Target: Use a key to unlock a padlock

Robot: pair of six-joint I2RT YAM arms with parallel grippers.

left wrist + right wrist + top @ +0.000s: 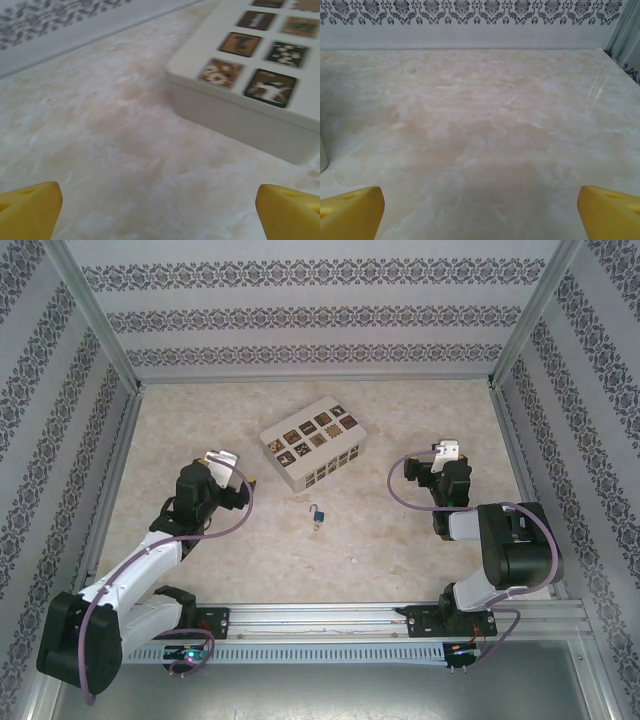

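Left gripper stood wide open over the marbled table, near the left end of the beige tiled box. In the left wrist view its two yellow fingers sat at opposite bottom corners with bare tabletop between them. Nothing was held or touched. The box lay ahead and to the right, clear of the tips.

Right gripper was likewise spread fully, right of the box and apart from it. In the right wrist view its yellow fingers framed bare table and gripped nothing.

The padlock, small and teal-blue with a thin shackle, lay on the table just in front of the box, between the two arms and well apart from both grippers.
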